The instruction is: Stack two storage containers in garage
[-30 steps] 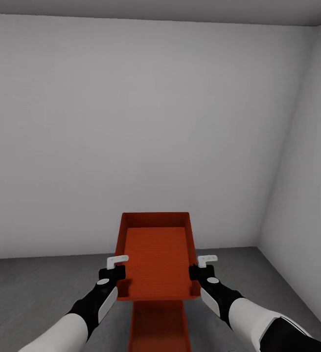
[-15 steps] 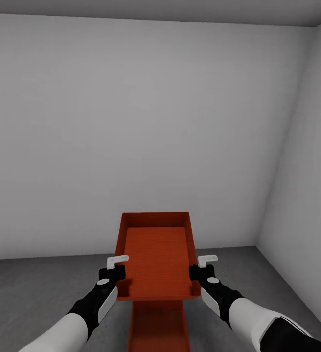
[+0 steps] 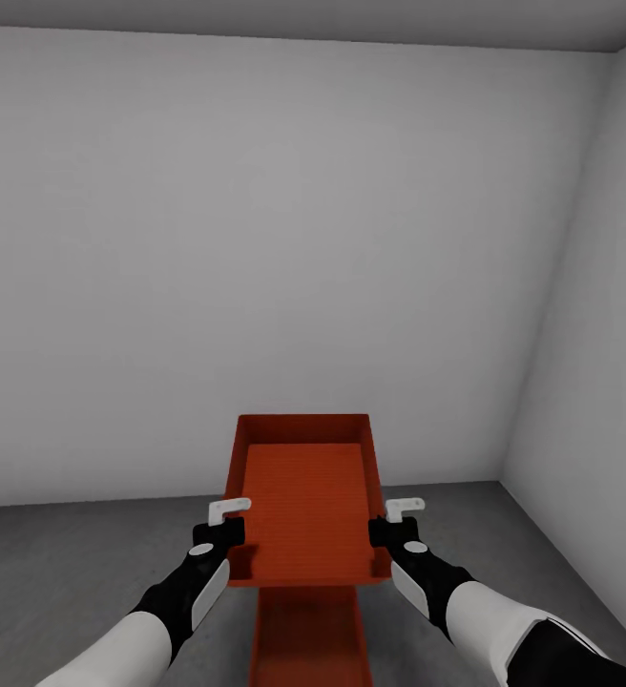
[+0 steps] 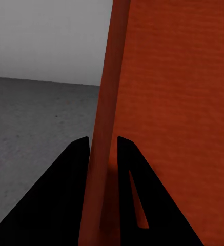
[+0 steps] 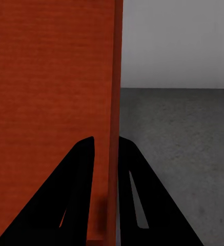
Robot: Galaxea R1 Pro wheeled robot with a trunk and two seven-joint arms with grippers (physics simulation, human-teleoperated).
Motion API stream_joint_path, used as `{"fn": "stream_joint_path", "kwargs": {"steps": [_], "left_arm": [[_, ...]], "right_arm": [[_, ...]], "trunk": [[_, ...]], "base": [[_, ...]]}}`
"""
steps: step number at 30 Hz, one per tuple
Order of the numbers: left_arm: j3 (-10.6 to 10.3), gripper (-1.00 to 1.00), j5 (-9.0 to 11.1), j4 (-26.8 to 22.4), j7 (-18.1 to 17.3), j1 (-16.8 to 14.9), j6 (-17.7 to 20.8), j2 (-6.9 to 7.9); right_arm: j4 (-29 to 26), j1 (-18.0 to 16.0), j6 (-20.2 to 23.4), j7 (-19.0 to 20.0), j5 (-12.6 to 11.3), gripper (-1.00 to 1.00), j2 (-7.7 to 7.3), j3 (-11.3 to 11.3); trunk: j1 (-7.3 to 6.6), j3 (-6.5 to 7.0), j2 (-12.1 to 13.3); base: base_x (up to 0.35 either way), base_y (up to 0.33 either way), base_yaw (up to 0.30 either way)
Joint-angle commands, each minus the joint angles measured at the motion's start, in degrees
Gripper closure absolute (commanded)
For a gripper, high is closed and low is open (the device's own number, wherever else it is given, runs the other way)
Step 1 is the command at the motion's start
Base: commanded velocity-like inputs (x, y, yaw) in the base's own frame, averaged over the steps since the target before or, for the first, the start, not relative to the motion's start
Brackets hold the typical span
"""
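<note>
Left gripper (image 4: 102,154): fingers closed across the thin left side wall of the upper container (image 3: 305,501), one finger inside, one outside. Right gripper (image 5: 106,151): fingers likewise clamped on the right side wall, wall pinched between them. Upper container: orange-red, open-topped, held level above the floor (image 3: 55,563) by both grippers near its close end; nothing is seen inside it. Lower container (image 3: 308,637): alike in colour, seen directly beneath and nearer the robot, apparently resting on the dark grey concrete; its interior is mostly hidden, so its contents cannot be told. Setting: bare white walls (image 3: 284,258), taken as the garage. Step judged in hand: stacking. It is best done by lowering both arms evenly, keeping the held container level and squared over the lower one, and releasing only once it is seated.
</note>
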Motion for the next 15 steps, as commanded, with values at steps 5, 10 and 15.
{"fn": "stream_joint_path", "kwargs": {"steps": [5, 10, 15], "left_arm": [[-0.02, 1.00, -0.76, -0.18, 1.03, 0.01, -0.80, -0.03], [0.23, 1.00, -0.77, -0.22, 1.10, 0.01, -0.73, -0.12], [0.20, 1.00, -0.82, -0.22, 1.13, 0.01, -0.72, -0.20]], "right_arm": [[0.24, -0.05, -0.38, -0.10, -1.78, 1.00, 0.09, -3.12], [0.19, -0.05, -0.44, -0.16, -1.78, 1.00, 0.09, -3.15], [0.16, -0.05, -0.46, -0.17, -1.78, 1.00, 0.02, -3.19]], "trunk": [[0.02, -0.02, -0.04], [0.02, -0.02, -0.04], [0.90, -0.74, -1.65]], "base": [[0.000, 0.000, 0.000], [0.000, 0.000, 0.000], [0.000, 0.000, 0.000]]}}
